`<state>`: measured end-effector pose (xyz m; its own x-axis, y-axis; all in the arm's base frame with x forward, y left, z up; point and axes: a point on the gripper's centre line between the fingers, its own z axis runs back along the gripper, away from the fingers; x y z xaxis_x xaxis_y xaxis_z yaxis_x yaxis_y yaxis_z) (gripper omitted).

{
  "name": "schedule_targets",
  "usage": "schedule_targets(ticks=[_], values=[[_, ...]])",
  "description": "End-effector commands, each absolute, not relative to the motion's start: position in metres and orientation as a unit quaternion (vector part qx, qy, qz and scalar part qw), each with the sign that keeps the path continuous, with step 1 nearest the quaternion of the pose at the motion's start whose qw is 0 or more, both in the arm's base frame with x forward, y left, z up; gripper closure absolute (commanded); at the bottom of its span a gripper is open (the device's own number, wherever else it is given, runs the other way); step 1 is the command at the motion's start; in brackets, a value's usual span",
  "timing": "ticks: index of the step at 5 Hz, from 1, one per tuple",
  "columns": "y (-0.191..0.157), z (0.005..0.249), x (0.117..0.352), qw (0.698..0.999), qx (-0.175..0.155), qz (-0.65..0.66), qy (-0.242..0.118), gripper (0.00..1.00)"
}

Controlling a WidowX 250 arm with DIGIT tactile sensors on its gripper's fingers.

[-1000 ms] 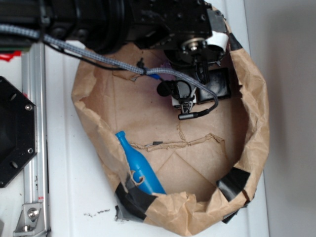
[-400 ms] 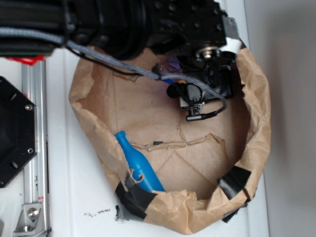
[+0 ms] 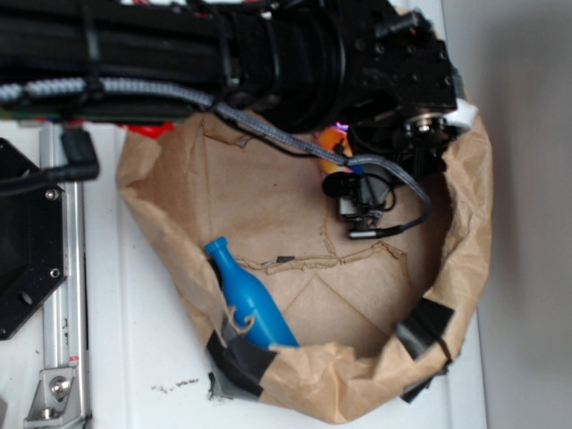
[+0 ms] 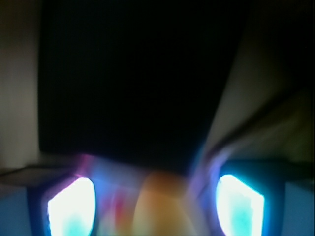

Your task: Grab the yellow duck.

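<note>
Duck [image 3: 332, 143]: far edge of the paper bag [image 3: 465, 232], now partly visible under the arm.
Gripper [image 4: 152, 206]: has moved down over the duck since a second ago; jaws straddle it, closure indeterminable.
Bottle [image 3: 246, 299]: near-left edge, untouched.

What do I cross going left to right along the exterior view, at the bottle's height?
Black plate → rail → bag wall → blue bottle → bag's black tape patch → right bag wall.
</note>
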<state>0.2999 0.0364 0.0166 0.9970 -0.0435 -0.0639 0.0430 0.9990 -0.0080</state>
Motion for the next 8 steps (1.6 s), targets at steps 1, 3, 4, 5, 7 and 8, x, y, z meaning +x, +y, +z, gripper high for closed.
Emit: schedule_targets(ticks=[1,3,4,5,7,8], values=[[0.018,0.024,0.298,0.997,-0.022,-0.063,0.04,0.0],[0.016,0.026,0.298,0.997,-0.016,-0.064,0.034,0.0],[0.017,0.026,0.294,0.997,-0.027,-0.063,0.046,0.0],[0.022,0.022,0.288,0.995,-0.048,-0.048,0.072,0.0],[0.017,0.02,0.277,0.994,-0.048,-0.041,0.087,0.0],[0.015,0.019,0.277,0.995,-0.04,-0.034,0.085,1.0]])
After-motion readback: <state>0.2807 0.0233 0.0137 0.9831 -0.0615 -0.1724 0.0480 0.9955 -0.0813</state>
